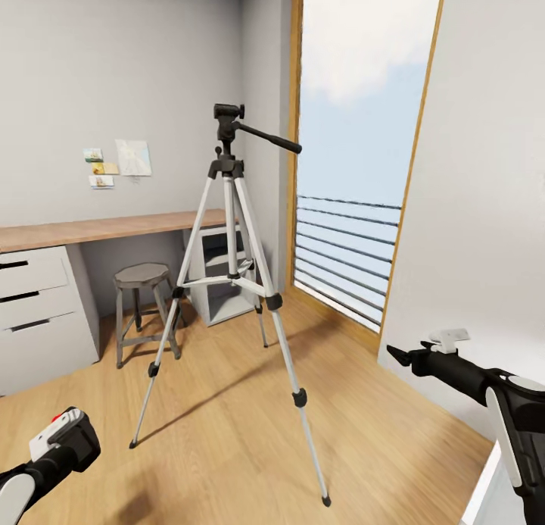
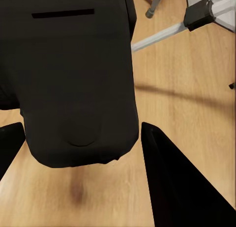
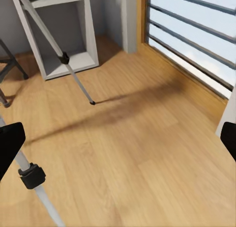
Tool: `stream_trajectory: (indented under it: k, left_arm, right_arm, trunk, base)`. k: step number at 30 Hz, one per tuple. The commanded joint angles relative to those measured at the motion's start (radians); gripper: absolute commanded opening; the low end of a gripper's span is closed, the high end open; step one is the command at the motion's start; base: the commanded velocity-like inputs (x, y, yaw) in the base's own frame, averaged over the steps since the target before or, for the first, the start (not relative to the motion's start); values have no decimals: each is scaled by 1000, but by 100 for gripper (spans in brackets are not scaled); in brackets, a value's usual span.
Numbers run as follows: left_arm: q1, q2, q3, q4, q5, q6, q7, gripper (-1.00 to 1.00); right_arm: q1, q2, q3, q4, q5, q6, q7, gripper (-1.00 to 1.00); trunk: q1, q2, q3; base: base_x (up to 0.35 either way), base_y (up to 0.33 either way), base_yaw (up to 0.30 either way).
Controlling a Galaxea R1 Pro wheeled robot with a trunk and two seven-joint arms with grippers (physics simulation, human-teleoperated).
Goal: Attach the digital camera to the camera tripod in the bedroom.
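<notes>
At seven o'clock in the head view, the left gripper point(image 1: 64, 434) rides low, a red spot showing on what it carries. In the left wrist view a black body, probably the digital camera point(image 2: 73, 74), sits between its fingers point(image 2: 177, 183), so the gripper looks closed on it, kept near the trunk for the approach. Toward ten o'clock the tabletop point(image 1: 106, 228) runs along the wall with a grey stool point(image 1: 144, 301) beneath. At centre the camera tripod point(image 1: 231, 275) stands on the plank floor point(image 1: 227, 404), legs spread, its bare head at twelve o'clock waiting for the mount. At four o'clock the right gripper point(image 1: 399, 354) points forward, empty; its fingertips sit wide at the right wrist view's edges.
</notes>
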Motion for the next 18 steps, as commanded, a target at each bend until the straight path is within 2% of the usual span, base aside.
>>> stream_trajectory:
  k: [1,18]
  left_arm:
    - [-1,0,0,-1,7,4,9,-100]
    - [-1,0,1,-1,2,3,5,-100]
  right_arm:
    - [-1,0,-1,-1,6,4,8,100]
    - [-1,0,0,-1,5,5,9,100]
  trunk:
    - [-1,0,2]
    - [-8,4,65]
  base:
    - [0,0,0]
    - [0,0,0]
